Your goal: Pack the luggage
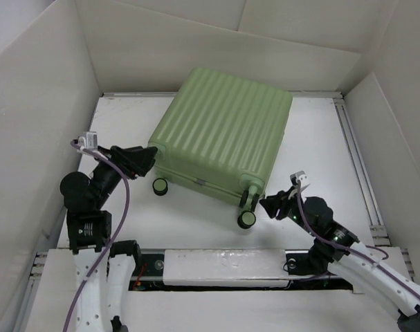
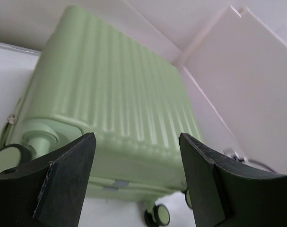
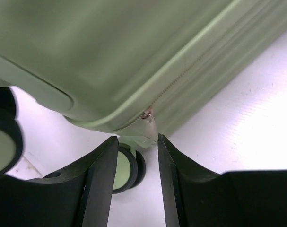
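Nearest me, the right gripper (image 3: 137, 142) sits low at the suitcase's (image 1: 220, 131) near right corner, beside a wheel (image 1: 247, 218). Its jaws stand a little apart with nothing clamped. The zip pull (image 3: 148, 116) hangs just past its fingertips, so I judge it is lined up to catch that pull and work the zip.

At the suitcase's near left corner, the left gripper (image 1: 149, 158) hovers with jaws wide open and empty, facing the ribbed lid. It looks placed to steady or lift the shell.

The suitcase lies flat in the middle of the table (image 1: 196, 228), wheels towards the arms and lid shut. I cannot tell whether anything is inside.

Beyond the suitcase, cardboard walls (image 1: 196, 41) close off the table.
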Robot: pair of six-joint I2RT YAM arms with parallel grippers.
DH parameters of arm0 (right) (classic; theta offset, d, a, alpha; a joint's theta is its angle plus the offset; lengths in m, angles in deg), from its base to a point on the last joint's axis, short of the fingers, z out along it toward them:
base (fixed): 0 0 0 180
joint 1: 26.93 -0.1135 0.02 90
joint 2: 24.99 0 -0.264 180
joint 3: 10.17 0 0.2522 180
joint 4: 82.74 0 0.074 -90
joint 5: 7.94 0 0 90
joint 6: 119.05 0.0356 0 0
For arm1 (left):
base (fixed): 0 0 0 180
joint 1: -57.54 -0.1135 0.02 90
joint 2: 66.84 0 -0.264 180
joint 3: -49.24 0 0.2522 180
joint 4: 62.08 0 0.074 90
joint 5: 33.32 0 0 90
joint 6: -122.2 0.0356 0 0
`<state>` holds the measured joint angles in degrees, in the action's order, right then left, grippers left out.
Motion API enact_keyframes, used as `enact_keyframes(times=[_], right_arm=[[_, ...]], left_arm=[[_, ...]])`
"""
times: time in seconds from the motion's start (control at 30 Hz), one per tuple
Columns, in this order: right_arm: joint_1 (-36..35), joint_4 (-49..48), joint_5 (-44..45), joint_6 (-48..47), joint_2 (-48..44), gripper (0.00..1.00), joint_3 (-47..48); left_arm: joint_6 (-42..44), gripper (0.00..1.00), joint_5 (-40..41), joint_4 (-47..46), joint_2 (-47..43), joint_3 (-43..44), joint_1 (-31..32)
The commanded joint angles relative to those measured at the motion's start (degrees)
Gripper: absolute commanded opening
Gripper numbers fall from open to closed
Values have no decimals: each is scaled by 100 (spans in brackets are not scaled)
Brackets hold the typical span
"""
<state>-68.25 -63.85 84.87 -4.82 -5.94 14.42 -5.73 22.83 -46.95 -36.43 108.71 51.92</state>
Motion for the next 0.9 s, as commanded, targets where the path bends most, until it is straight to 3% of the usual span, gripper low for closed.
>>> enact_keyframes(times=[0.0,0.17,0.43,0.53,0.67,0.73,0.8,0.87], right_arm=[[-52,-397,141,-154,439,45,349],[-52,-486,466,-418,881,43,499],[-52,-1259,63,-762,873,47,279],[1,-1355,-70,-823,1091,48,279],[1,-1654,-131,-937,1312,48,279],[1,-1796,-184,-937,1469,48,279],[1,-1909,-246,-1017,1470,43,279],[54,-2067,-298,-1086,1470,39,218]], left_arm=[[655,68,-904,390,-202,-80,18],[656,73,-1072,172,104,32,18],[611,74,-369,-181,1922,1140,18],[804,74,60,13,2100,1449,166],[1060,74,1598,391,2443,2011,2375],[999,74,1811,329,2329,2012,2907],[1059,72,1968,189,2119,1539,3651],[1121,72,2766,189,2013,786,4234]])
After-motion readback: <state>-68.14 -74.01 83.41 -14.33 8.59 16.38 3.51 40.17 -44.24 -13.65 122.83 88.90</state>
